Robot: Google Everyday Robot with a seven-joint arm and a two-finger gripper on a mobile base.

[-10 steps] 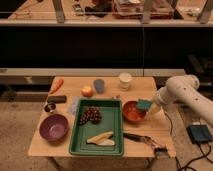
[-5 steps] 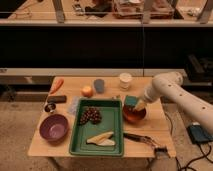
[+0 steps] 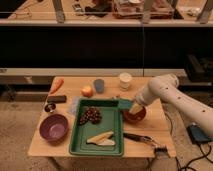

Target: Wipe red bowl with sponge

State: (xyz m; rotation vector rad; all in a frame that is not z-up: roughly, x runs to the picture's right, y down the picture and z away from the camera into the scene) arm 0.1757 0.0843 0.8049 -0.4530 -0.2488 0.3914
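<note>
Reaching in from the right, the end effector point(image 3: 136, 106) is low over the red bowl point(image 3: 135, 115), clenched on the sponge point(image 3: 131, 106), which sits tilted at the bowl's far-left rim. That bowl rests on the bench point(image 3: 155, 120), touching the right edge of the green tray point(image 3: 116, 142), which carries grapes point(image 3: 91, 115) and pale slices. A purple bowl point(image 3: 53, 127) stands well apart on the left. To wipe well, I judge the sponge should press flat into the hollow and sweep around the inner wall without tipping or shoving the bowl against the tray. No brand, label or writing can be read anywhere.
</note>
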